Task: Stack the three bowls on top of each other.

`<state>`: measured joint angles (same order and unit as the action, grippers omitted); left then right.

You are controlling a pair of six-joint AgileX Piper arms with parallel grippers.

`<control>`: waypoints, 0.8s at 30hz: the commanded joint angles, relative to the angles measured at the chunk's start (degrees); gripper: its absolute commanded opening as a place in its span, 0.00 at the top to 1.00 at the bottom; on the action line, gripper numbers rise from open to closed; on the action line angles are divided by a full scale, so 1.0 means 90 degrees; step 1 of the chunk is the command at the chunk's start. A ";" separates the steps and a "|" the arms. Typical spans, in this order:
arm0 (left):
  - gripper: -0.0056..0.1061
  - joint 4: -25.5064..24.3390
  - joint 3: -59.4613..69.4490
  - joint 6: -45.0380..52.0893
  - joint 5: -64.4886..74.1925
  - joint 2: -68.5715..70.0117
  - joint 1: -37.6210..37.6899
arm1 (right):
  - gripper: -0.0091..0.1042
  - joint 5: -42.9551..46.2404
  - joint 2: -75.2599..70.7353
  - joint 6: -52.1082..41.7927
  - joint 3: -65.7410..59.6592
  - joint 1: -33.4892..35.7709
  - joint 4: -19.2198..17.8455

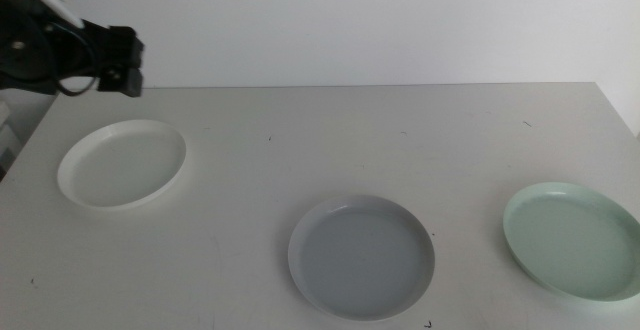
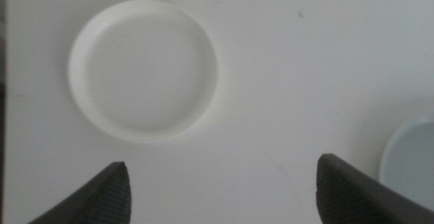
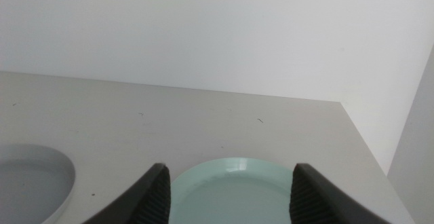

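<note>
Three bowls stand apart on the white table. The white bowl (image 1: 122, 163) is at the left, the grey-blue bowl (image 1: 362, 256) at the front middle, and the mint green bowl (image 1: 573, 240) at the front right. My left gripper (image 1: 125, 65) hangs high above the table's left side, in front of the white bowl. In the left wrist view the left gripper (image 2: 224, 183) is open and empty, with the white bowl (image 2: 142, 68) below it and the grey-blue bowl's rim (image 2: 410, 159) at the edge. My right gripper (image 3: 230, 176) is open and empty just before the mint green bowl (image 3: 230, 193); the grey-blue bowl (image 3: 30, 180) is beside it.
The table (image 1: 330, 140) ends at a white wall at the back. Its right edge (image 1: 620, 105) runs close to the mint green bowl. The left edge is near the white bowl.
</note>
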<state>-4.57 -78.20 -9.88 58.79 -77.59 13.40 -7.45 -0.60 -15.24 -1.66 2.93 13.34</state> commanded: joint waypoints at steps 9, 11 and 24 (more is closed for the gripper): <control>0.01 0.0900 -0.0297 0.1290 -0.0213 0.0141 -0.2061 | 0.52 0.0459 0.0013 -0.0056 0.0050 -0.0042 -0.0072; 0.01 0.1218 -0.0404 0.1497 -0.0184 -0.0084 -0.2402 | 0.52 0.0459 0.0013 -0.0056 0.0050 -0.0042 -0.0072; 0.01 0.2032 -0.1434 0.2658 -0.0463 -0.2433 -0.3270 | 0.52 0.0459 0.0013 -0.0056 0.0050 -0.0042 -0.0072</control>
<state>12.16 -88.55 13.29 57.49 -100.42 -15.89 -7.45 -0.60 -15.24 -1.66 2.93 13.34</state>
